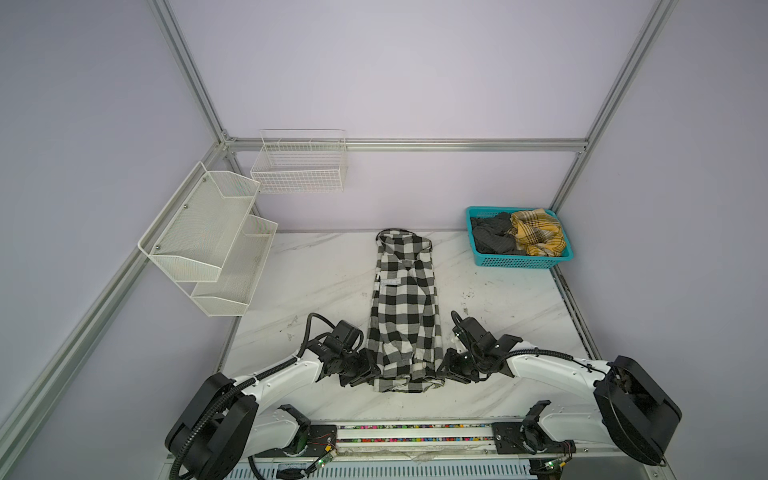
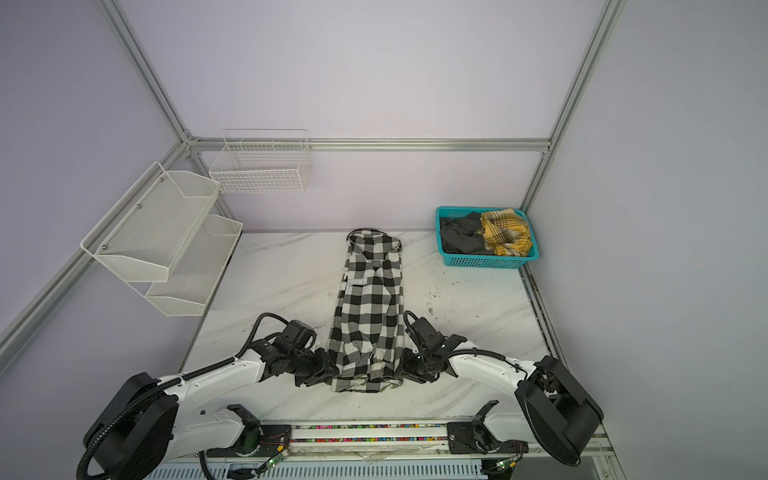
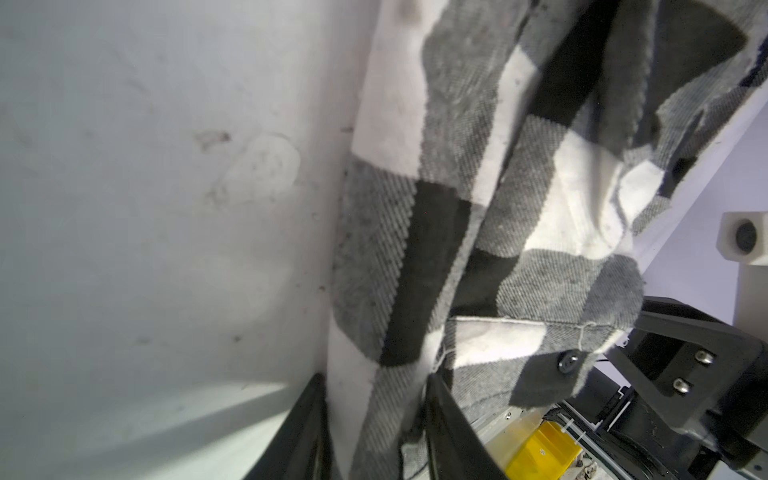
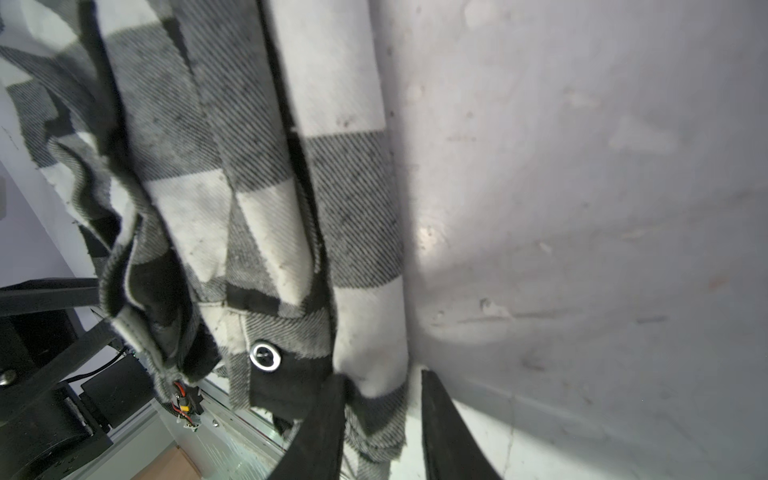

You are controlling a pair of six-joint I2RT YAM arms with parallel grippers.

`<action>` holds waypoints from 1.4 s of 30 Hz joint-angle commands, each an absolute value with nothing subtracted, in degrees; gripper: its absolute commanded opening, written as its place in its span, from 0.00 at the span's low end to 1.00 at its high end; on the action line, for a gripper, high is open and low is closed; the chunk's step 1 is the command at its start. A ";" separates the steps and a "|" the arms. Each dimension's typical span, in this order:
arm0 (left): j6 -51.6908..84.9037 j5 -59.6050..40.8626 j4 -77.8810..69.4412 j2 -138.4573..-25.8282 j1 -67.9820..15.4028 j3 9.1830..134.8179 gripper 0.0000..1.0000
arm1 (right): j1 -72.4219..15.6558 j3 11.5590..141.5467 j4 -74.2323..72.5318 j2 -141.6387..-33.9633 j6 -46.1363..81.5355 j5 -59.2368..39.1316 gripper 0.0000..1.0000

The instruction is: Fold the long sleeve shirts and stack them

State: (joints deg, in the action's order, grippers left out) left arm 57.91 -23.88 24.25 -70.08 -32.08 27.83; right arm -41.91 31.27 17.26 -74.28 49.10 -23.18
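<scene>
Pinching checked shirt (image 1: 405,307), left end effector (image 3: 374,378), right end effector (image 4: 380,376) astride it, grip unclear, teal basket (image 1: 523,262) holding crumpled clothes (image 1: 515,237)

A robot lab cell: aluminium frame (image 1: 407,144), plain lilac wall panels (image 1: 399,75), marble-look tabletop (image 1: 324,282), wire racks (image 1: 208,232).

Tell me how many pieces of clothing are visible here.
3. A black-and-white checked shirt lies on the table; a dark grey garment and a yellow plaid garment sit in the teal basket. Others may be hidden beneath them.
</scene>
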 commanded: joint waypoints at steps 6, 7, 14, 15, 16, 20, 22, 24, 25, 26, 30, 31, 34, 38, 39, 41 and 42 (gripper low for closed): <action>56.78 -22.40 25.01 -76.57 -31.72 26.11 0.36 | -42.71 31.76 16.06 -76.15 50.12 -22.46 0.30; 56.74 -22.36 24.88 -76.67 -31.82 26.24 0.35 | -42.71 31.98 16.37 -76.30 49.98 -22.19 0.29; 56.77 -23.02 24.93 -76.28 -31.82 25.54 0.26 | -42.86 31.99 16.27 -75.18 50.51 -21.71 0.19; 56.78 -23.33 25.08 -76.01 -31.82 25.64 0.26 | -42.96 31.99 16.18 -75.15 50.47 -21.71 0.19; 56.69 -23.37 25.40 -75.67 -31.90 25.68 0.28 | -42.98 31.92 16.08 -75.14 50.49 -21.67 0.19; 56.35 -21.46 28.47 -73.06 -31.90 25.67 0.36 | -43.15 31.82 16.43 -75.59 50.29 -21.51 0.18; 56.25 -20.96 29.22 -72.33 -31.90 25.31 0.32 | -43.13 31.73 16.27 -75.59 50.44 -21.44 0.19; 56.17 -20.87 29.11 -72.41 -31.84 25.26 0.28 | -43.23 31.64 15.87 -75.66 50.55 -21.42 0.19; 56.17 -20.96 28.68 -72.87 -31.85 25.29 0.27 | -43.24 31.64 15.74 -75.68 50.67 -21.44 0.19; 56.10 -21.31 28.16 -73.56 -31.85 25.51 0.26 | -43.33 31.69 15.65 -75.85 50.75 -21.38 0.18; 55.52 -21.97 27.18 -76.20 -31.90 27.02 0.23 | -43.48 31.93 15.73 -76.20 50.78 -21.18 0.18; 55.46 -21.93 27.05 -76.38 -31.90 27.25 0.22 | -43.46 32.00 15.73 -76.20 50.87 -21.18 0.18; 55.37 -21.93 26.81 -75.85 -31.90 27.47 0.20 | -43.55 32.17 15.89 -76.46 50.86 -20.94 0.18; 55.20 -21.97 27.01 -75.33 -31.90 27.04 0.23 | -43.59 32.48 15.91 -76.64 50.97 -20.57 0.18; 55.11 -21.85 27.27 -75.26 -31.90 27.03 0.25 | -43.56 32.43 15.91 -76.51 51.06 -20.41 0.17; 55.01 -21.36 27.76 -74.81 -31.90 26.96 0.26 | -43.68 31.96 15.74 -76.16 51.37 -20.26 0.18; 55.02 -21.22 27.88 -74.52 -31.82 26.82 0.27 | -43.68 31.69 15.65 -76.04 51.48 -20.30 0.17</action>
